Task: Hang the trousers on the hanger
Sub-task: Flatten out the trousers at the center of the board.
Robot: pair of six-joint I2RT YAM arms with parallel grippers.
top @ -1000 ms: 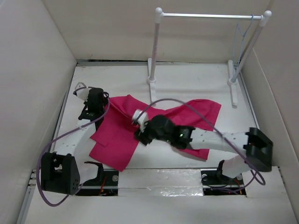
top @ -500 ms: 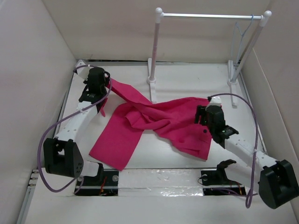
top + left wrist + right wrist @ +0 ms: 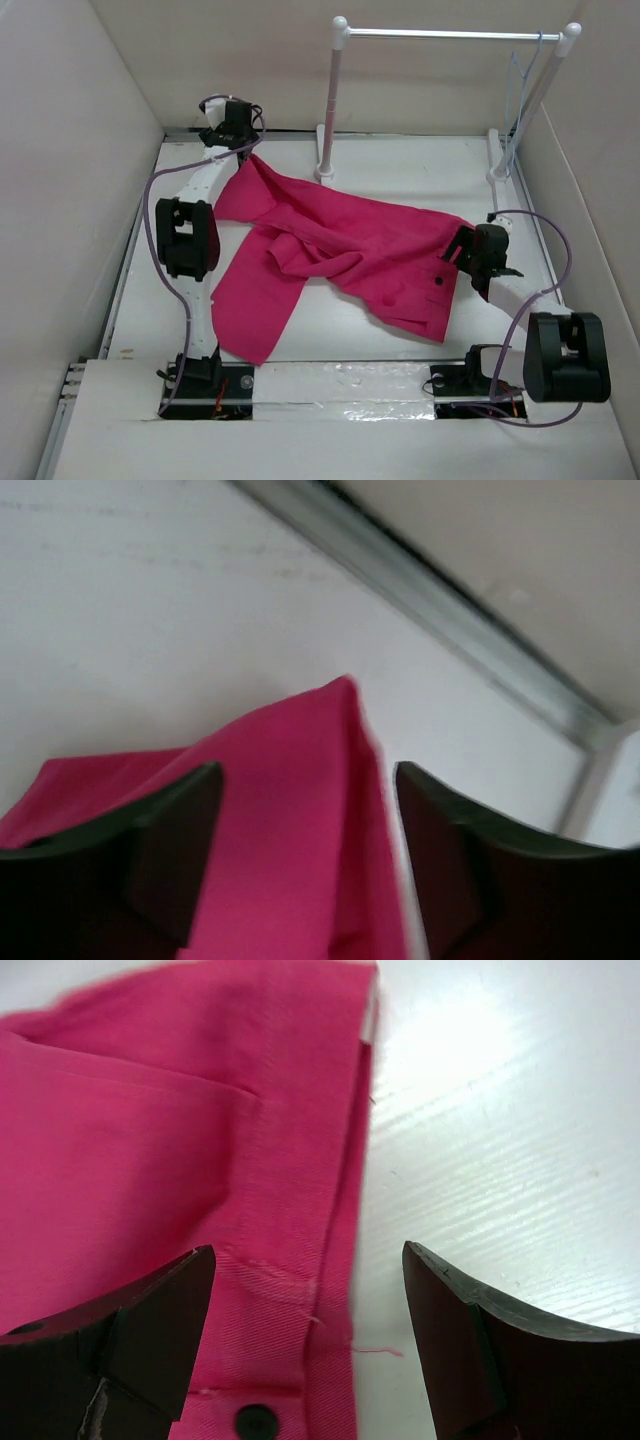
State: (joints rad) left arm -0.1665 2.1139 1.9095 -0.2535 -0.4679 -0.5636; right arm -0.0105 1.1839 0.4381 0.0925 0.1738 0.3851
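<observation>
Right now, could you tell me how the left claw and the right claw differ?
Left claw is at the far-left corner, over a leg end; right claw sits mid-right, over the buttoned waistband. Left arm is stretched out, right arm folded. Both stand open above the trousers.

Left wrist view blurred, trousers (image 3: 290,830) cut off below (both wrist views) — hanger (image 3: 514,75) thin, barely traceable.

We log a white table (image 3: 400,170) boxed in by plain pale walls (image 3: 250,70) on three sides. A grey metal strip (image 3: 280,132) runs along its far edge. At the back stands a white-poled rack (image 3: 333,100) with a silver bar (image 3: 450,34) (light even, faint sheen on the tabletop).
</observation>
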